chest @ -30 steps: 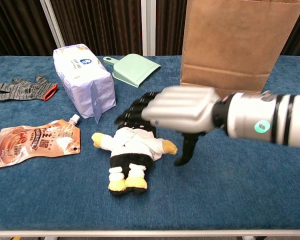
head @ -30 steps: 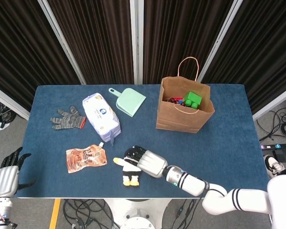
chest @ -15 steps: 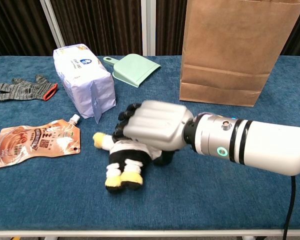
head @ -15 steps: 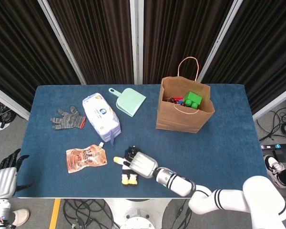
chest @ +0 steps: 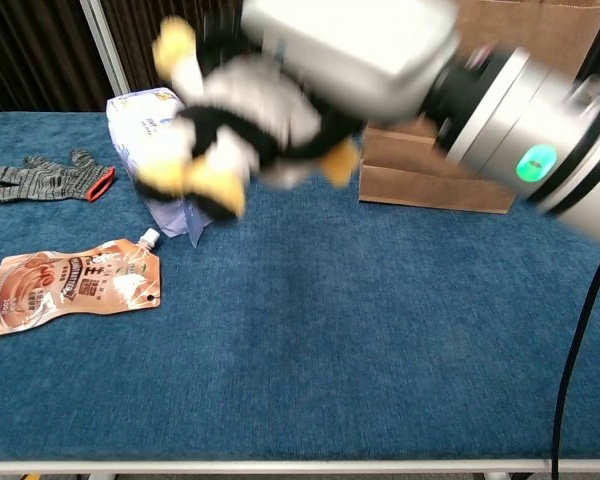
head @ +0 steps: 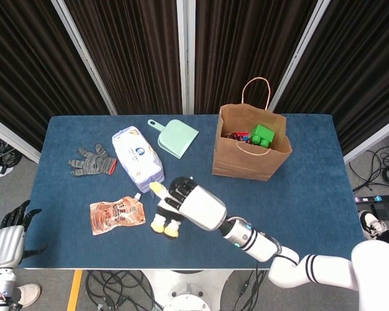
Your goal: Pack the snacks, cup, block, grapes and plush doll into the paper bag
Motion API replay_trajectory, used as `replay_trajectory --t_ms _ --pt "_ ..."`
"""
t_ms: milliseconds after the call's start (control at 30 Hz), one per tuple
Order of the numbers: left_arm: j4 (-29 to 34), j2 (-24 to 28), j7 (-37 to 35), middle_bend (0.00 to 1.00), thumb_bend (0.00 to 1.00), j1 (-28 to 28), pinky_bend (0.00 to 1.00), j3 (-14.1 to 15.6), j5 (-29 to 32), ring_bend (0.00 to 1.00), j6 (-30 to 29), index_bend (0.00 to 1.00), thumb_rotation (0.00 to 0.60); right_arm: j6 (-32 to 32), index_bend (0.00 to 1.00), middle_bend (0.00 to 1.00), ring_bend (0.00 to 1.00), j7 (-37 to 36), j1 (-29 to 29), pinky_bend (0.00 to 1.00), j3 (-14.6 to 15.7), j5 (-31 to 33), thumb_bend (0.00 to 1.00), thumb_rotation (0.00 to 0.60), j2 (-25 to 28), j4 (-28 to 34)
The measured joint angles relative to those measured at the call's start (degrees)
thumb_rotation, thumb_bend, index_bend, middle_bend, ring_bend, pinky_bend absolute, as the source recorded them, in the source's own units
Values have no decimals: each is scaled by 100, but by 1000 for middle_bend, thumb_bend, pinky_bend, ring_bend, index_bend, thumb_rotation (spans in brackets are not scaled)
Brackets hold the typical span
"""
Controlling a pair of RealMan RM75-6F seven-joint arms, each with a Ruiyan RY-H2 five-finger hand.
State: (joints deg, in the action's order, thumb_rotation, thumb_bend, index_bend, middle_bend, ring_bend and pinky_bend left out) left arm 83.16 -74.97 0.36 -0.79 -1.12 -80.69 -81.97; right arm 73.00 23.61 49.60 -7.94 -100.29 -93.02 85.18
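Note:
My right hand [head: 196,206] [chest: 350,50] grips the penguin plush doll [head: 163,208] [chest: 230,125] and holds it lifted off the blue table, blurred in the chest view. The brown paper bag [head: 249,148] [chest: 485,120] stands upright at the back right, with a green block [head: 263,135] and red items visible inside. An orange snack pouch [head: 117,214] [chest: 65,285] lies flat at the front left. My left hand [head: 8,238] hangs off the table's left edge, fingers apart, holding nothing.
A pale purple tissue pack [head: 137,160] [chest: 165,160], a mint green dustpan [head: 176,138] [chest: 265,140] and a grey glove [head: 92,162] [chest: 45,178] lie on the table's left half. Dark curtains hang behind the table.
My right hand closed on the plush doll and lifted it off the table, carrying it up and slightly back. The left hand stayed put.

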Motion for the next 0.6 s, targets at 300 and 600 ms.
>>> replay_trajectory --t_ms 300,600 --pt "66 26 61 156 119 -47 134 -6 -41 111 17 271 600 967 668 565 416 461 -358 510 -926 -46 273 600 898 1022" --pt "75 30 57 156 119 -62 134 3 -42 111 42 271 600 1102 625 544 373 1232 -758 506 -1652 1264 263 600 1437 1415"
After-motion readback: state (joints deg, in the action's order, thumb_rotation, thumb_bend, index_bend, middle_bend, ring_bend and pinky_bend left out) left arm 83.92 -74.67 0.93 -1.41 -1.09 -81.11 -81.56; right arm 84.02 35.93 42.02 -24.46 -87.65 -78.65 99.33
